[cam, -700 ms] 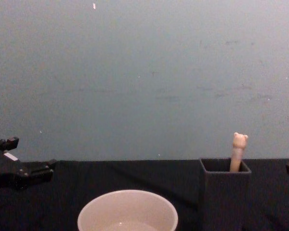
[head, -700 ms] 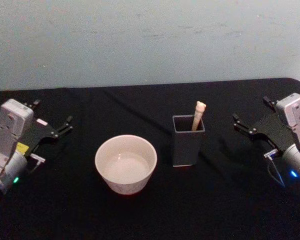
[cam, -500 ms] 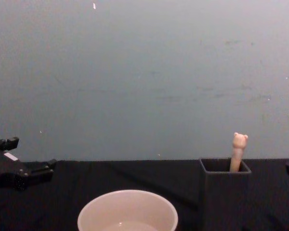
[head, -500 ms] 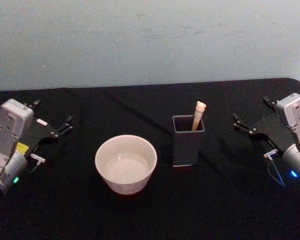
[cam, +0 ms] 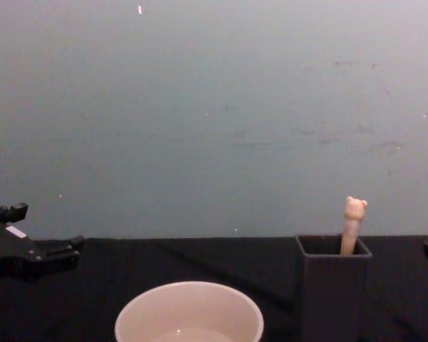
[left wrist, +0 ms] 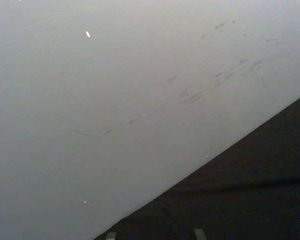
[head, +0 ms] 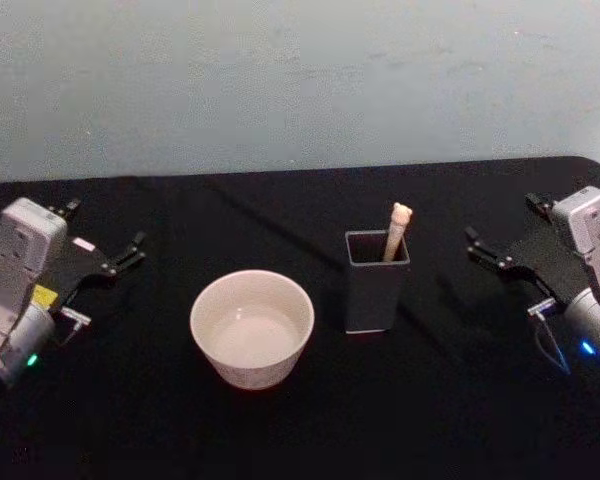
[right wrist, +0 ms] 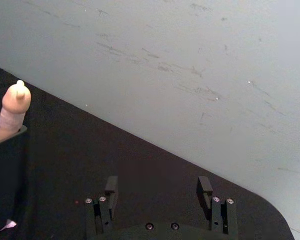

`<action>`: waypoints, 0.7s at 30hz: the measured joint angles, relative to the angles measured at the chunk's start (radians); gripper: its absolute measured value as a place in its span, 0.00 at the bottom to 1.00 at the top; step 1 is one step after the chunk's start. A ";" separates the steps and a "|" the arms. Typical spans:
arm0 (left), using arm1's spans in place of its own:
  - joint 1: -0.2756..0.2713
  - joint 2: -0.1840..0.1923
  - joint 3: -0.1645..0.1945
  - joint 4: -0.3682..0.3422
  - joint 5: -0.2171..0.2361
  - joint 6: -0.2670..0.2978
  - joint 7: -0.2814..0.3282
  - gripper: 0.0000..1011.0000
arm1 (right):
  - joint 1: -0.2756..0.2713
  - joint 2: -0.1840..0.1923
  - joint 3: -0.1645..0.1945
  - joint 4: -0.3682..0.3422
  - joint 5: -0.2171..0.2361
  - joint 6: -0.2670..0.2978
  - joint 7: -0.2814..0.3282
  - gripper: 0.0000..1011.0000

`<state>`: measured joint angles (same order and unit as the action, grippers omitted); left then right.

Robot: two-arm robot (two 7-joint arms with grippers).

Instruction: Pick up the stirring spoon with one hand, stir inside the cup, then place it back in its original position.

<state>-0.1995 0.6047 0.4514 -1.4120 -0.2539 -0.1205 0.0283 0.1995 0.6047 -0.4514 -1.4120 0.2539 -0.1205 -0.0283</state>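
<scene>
You have a black-covered table (head: 450, 400) in front of you. Over its left side is your left gripper (head: 107, 222), its fingers spread wide and holding nothing. Over the right side, your right gripper (head: 500, 217) is the same, jaws well apart and empty. The cup (head: 242, 372) stands upright near the middle. Just to its right, not touching it, stands the dark square holder (head: 371, 295). The stirring spoon (head: 397, 228) stands inside that holder, its bear head poking above the rim.
</scene>
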 joint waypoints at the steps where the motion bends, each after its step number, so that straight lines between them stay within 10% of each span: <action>1: 0.000 0.000 0.000 0.000 0.000 0.000 0.000 0.99 | 0.000 0.000 0.000 0.000 0.000 0.000 0.000 0.99; 21: 0.000 0.000 0.000 0.000 0.000 0.000 0.000 0.99 | -0.011 0.008 0.016 -0.008 -0.001 -0.017 0.032 0.99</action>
<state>-0.1996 0.6047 0.4514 -1.4120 -0.2539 -0.1205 0.0282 0.1886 0.6124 -0.4349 -1.4201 0.2529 -0.1370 0.0034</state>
